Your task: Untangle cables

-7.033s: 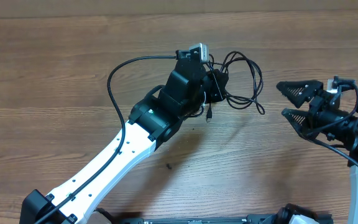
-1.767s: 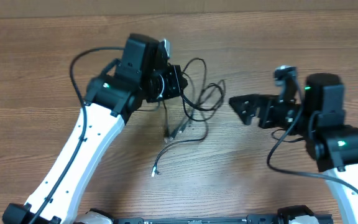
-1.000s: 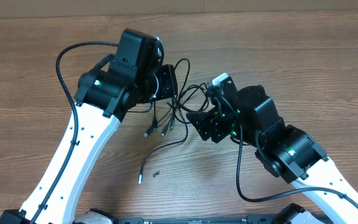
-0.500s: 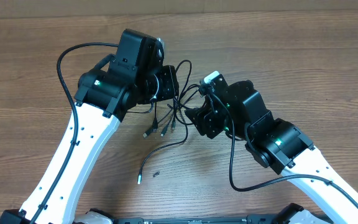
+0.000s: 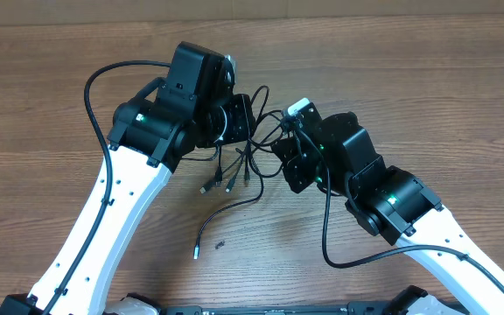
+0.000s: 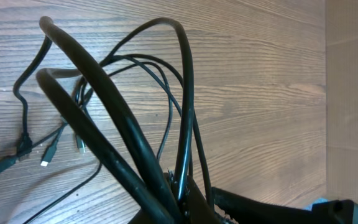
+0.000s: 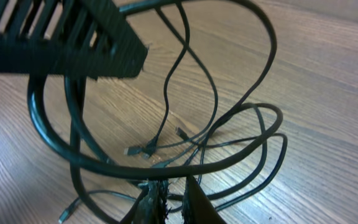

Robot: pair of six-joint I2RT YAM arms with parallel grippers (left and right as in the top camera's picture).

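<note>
Cables (image 5: 248, 162): several thin black cords, caught together in one loose tangle.
Pose: loops lifted off the tabletop (image 5: 392, 87), arching between the two claws.
Left side: strands pinched in the closed left claw (image 5: 240, 122).
Right side: strands nipped at the tips of the right claw (image 7: 171, 202).
Plug ends (image 5: 227, 185): four small connectors hanging close together under the tangle.
Free tail (image 5: 201, 236): one cord curving away, lying flat on the wood, its plug toward the near edge.

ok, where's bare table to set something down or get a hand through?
Bare wood: the table far right beyond the right arm, the far left outside the left arm, and the strip along the far edge. Crowded: centre, where left gripper and right gripper meet in the cables; plug ends and one tail trail into the gap between the arms.
</note>
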